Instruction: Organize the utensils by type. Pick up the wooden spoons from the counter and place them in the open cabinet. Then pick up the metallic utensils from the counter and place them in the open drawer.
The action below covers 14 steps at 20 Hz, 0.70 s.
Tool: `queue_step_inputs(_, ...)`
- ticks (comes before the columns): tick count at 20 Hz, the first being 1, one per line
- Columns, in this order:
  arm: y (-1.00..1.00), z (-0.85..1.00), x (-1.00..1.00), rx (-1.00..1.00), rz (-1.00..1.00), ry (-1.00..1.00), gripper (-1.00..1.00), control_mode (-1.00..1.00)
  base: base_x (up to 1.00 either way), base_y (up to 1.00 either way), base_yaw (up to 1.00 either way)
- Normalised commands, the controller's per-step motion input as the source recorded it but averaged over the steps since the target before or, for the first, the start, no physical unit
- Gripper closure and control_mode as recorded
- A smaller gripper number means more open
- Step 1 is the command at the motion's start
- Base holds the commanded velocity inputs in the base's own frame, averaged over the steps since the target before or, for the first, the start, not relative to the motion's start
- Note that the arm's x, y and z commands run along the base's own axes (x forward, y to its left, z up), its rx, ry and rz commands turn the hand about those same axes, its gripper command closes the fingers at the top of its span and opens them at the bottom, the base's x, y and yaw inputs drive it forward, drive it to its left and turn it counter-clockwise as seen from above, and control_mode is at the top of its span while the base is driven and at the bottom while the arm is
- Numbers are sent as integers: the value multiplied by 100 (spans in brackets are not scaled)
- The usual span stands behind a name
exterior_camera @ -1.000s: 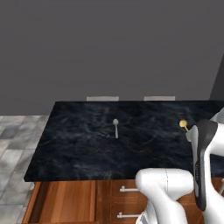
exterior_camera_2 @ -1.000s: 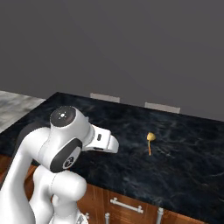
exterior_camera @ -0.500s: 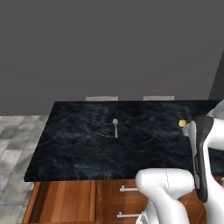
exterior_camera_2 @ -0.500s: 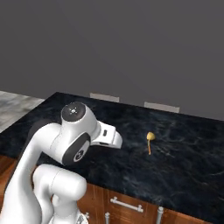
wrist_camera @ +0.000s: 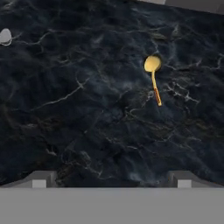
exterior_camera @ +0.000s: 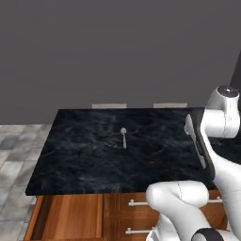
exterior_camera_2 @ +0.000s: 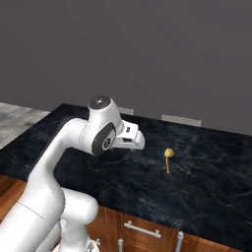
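A wooden spoon (wrist_camera: 153, 78) lies on the black counter (wrist_camera: 87, 113), its oval bowl toward the wall; it is also in the right base view as the same wooden spoon (exterior_camera_2: 168, 158). A small metal spoon (exterior_camera: 123, 136) lies mid-counter, and its bowl (wrist_camera: 4, 36) shows at the hand view's left edge. My gripper (wrist_camera: 111, 180) hovers above the counter, open, with nothing between its fingertips (wrist_camera: 41, 179); the wooden spoon lies ahead and a little right of it. The open drawer (exterior_camera: 66, 221) sticks out below the counter's left end. The open cabinet is out of view.
Two pale chair backs stand behind the counter. Closed drawers with silver bar handles (exterior_camera_2: 141, 229) run under the counter's front edge. Grey tiled floor (exterior_camera: 14, 155) lies to the left. My white arm (exterior_camera: 212, 141) rises over the counter's right part.
The arm has lifted and swung, raising the hand above the counter; in the left base view it now covers the wooden spoon's bowl. The spoons have not moved.
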Motion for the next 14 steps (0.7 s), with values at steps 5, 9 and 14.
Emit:
queue_step_inputs(5, -59, -17, 63, 0, 0, 23, -100, -100, 0, 0, 0)
queue_step_inputs(9, -73, -28, 51, 0, 0, 16, -100, -100, 0, 0, 0)
queue_step_inputs(14, -48, -43, 36, 0, 0, 2, -100, -100, 0, 0, 0)
